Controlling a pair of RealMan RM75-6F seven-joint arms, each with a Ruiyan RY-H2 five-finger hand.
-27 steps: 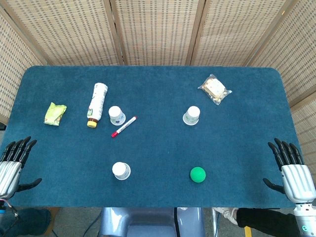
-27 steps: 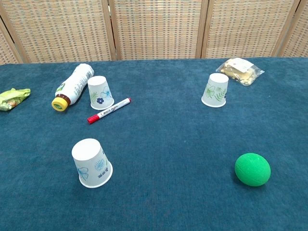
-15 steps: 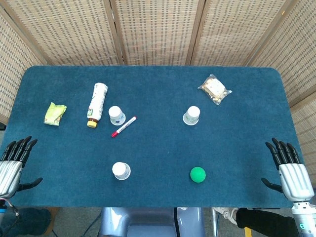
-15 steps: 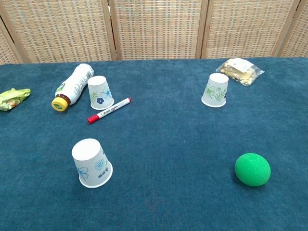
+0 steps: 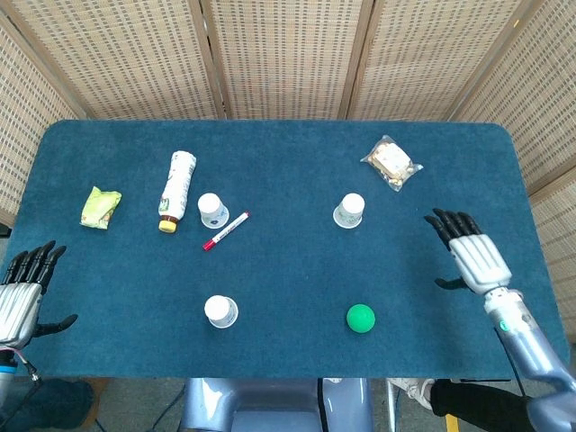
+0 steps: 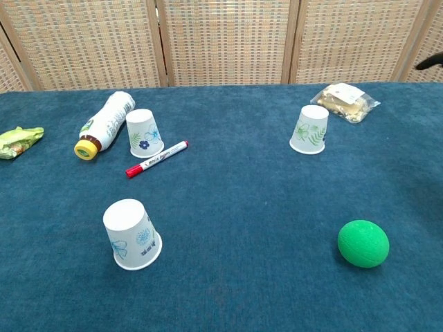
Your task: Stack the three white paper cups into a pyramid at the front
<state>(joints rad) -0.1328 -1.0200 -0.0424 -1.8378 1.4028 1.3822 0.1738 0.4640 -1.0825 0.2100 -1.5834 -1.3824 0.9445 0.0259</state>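
Three white paper cups stand upside down, well apart, on the blue table. One cup (image 5: 220, 311) (image 6: 131, 234) is at the front left. A second cup (image 5: 212, 211) (image 6: 144, 133) stands beside a red marker. The third cup (image 5: 349, 211) (image 6: 309, 129) is right of centre. My right hand (image 5: 470, 252) hovers over the table to the right of the third cup, fingers spread, holding nothing; only a dark fingertip (image 6: 429, 62) shows in the chest view. My left hand (image 5: 22, 292) stays at the table's front left edge, fingers apart and empty.
A green ball (image 5: 360, 318) (image 6: 363, 243) lies at the front right. A red marker (image 5: 225, 230), a lying bottle (image 5: 176, 190) and a green packet (image 5: 99, 206) are at the left. A wrapped snack (image 5: 391, 163) lies at the back right.
My right hand has moved from the front right edge inward and back, toward the right-hand cup. The left hand has barely shifted. The cups have not moved.
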